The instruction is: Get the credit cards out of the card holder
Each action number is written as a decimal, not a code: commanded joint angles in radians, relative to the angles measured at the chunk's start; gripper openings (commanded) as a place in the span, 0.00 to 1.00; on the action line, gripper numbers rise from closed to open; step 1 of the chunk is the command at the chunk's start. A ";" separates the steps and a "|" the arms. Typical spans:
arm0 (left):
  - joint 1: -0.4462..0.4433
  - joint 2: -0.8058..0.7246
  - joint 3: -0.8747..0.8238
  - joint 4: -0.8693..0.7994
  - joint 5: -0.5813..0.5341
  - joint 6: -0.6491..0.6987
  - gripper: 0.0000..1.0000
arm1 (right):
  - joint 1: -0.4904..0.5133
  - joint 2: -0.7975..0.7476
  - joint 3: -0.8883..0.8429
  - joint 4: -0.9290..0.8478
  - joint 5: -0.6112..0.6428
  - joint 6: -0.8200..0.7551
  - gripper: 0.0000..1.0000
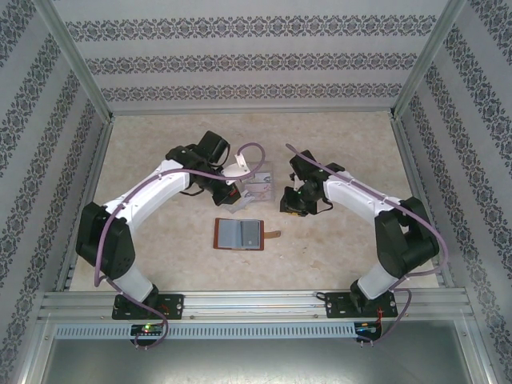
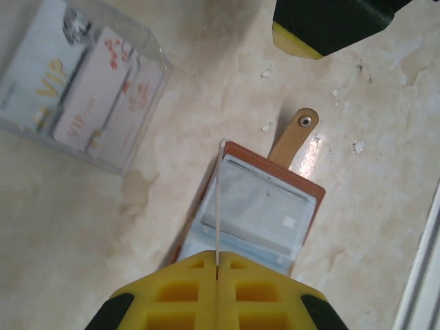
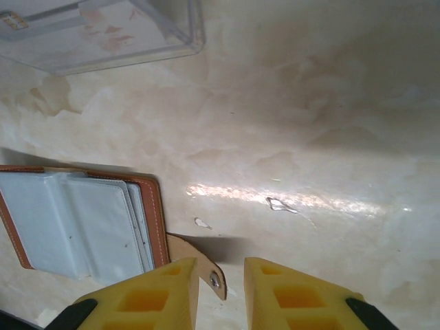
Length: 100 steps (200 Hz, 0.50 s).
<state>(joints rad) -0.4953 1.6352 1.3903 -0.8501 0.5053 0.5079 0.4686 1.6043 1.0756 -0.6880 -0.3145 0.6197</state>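
Walled on three sides by pale panels [image 1: 256, 48] printed with horizontal bands of dark floral pattern, joined at the back corners by slanting silver metal posts [image 1: 74, 56]. Floored with a beige, marbled tabletop [image 1: 160, 248], mottled with darker stains and small white flecks, glossy where the light strikes. Edged at the near side by ribbed aluminium rails [image 1: 256, 302] and a slotted white strip [image 1: 256, 330], with a plain grey surface [image 1: 256, 362] below.
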 commanded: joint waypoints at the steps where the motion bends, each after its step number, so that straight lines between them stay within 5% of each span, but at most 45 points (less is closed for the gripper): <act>1: 0.006 0.026 0.064 -0.059 0.022 0.186 0.00 | -0.012 -0.033 -0.018 -0.021 0.023 -0.024 0.26; 100: 0.004 0.275 0.377 -0.090 -0.052 0.373 0.00 | -0.033 -0.064 -0.037 -0.018 0.029 -0.023 0.26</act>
<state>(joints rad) -0.4953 1.8515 1.6897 -0.8898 0.4656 0.7982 0.4465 1.5707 1.0634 -0.6888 -0.3058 0.6125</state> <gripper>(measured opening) 0.046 0.263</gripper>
